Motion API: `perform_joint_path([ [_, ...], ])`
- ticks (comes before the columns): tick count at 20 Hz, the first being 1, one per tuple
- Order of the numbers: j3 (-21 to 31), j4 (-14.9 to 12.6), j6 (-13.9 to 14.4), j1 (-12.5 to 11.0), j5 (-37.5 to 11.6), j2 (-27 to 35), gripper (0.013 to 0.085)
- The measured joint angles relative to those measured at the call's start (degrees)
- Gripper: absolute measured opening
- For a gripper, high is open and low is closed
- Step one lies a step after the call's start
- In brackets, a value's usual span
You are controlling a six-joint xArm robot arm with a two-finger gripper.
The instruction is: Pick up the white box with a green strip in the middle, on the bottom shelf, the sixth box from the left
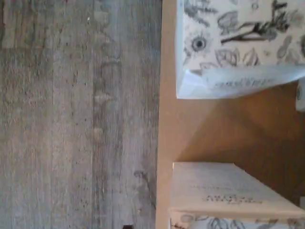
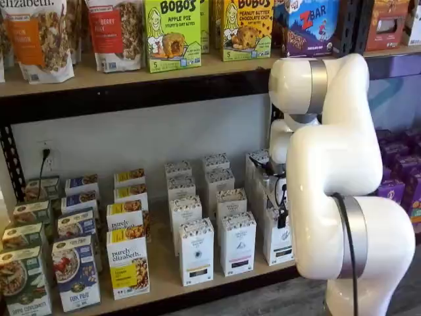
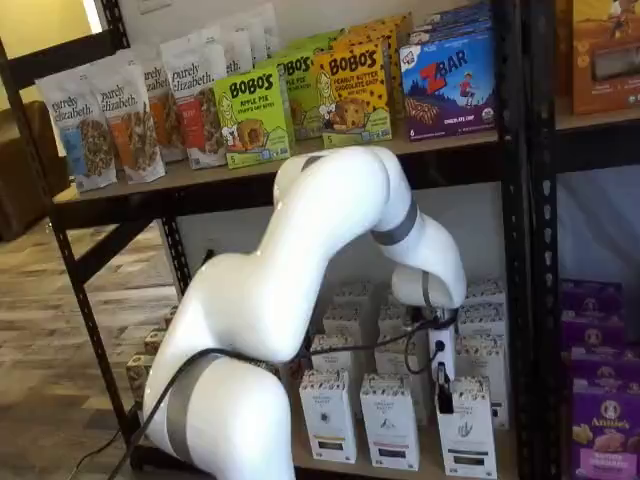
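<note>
Shelf views: pincer (image 3: 443, 385) open just above white box with a green strip (image 3: 466, 432).

**White arm folded over, tool pointing down**

The arm (image 3: 300, 250) rose from its thick base link, bent sharply at a grey-banded joint and reached forward and downward. The wrist (image 3: 425, 285) hung at the low end of that reach. In both shelf views the tool (image 3: 441, 388) hung straight down below the wrist, its white body above and a black finger below. It appeared side-on, so only one finger could be made out. The jaws were spread as wide as they go, with no grip on anything. A black cable (image 3: 400, 340) looped from the wrist to the tool. In a shelf view the tool (image 2: 281, 214) was partly covered by the bulky forearm.
</note>
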Motion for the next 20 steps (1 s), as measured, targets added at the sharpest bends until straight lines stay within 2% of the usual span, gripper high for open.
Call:
perform_joint_path([
  [6, -2.82, -2.36, 1.52, -0.48, 0.97, 2.5, 0.085],
  [15, -3.11, -2.86, 1.38, -1.07, -1.8, 3.71, 0.085],
  [17, -3.16, -2.91, 1.4, -1.08, -1.85, 3.8, 0.077],
  [20, -3.17, -2.82, 1.34, -1.08, -1.84, 3.84, 0.073],
])
